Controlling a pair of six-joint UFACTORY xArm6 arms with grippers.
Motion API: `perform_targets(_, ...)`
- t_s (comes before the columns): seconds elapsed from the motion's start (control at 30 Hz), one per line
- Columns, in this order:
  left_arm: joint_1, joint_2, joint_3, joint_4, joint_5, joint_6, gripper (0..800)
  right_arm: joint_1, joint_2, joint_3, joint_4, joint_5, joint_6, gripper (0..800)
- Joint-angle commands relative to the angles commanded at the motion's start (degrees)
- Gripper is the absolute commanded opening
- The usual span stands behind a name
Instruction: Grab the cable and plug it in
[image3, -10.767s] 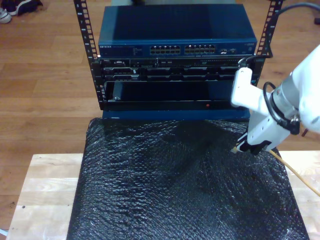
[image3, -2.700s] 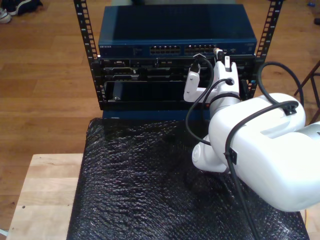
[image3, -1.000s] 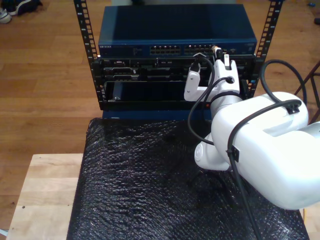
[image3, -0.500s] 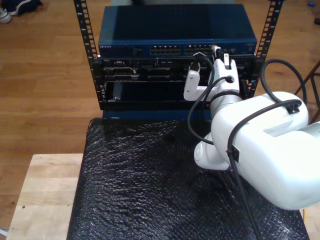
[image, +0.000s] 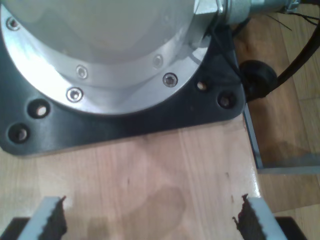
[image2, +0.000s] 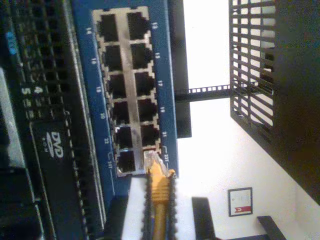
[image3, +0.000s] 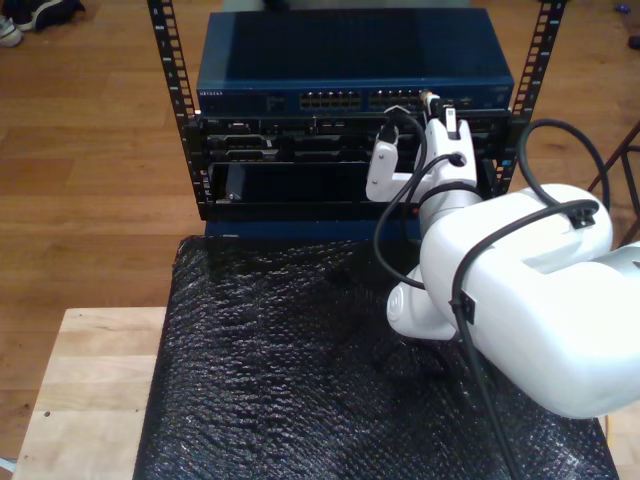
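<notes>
One port left to hit: my second gripper (image2: 159, 210) is clamped on the cable (image2: 159, 200), plug touching the switch (image2: 130, 90), so ease straight in; my first gripper (image: 147, 220) sits idle, jaws apart.

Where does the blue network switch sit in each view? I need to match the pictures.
Exterior view: the blue switch is at the top of the rack, upper middle of the picture.
Second wrist view: its port block is close up and turned sideways, with the cable plug at the end ports.
First wrist view: faces a black base plate on wood, away from the rack.
Shared landmark: the port block, at in the exterior view.
</notes>
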Motion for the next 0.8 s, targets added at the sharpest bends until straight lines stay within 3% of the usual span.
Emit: perform_targets(0.8,0.0,0.0,0.0,0.0,0.0,0.0,800,-0.1,0.3,-1.2,-2.1,0.1,-0.2,2)
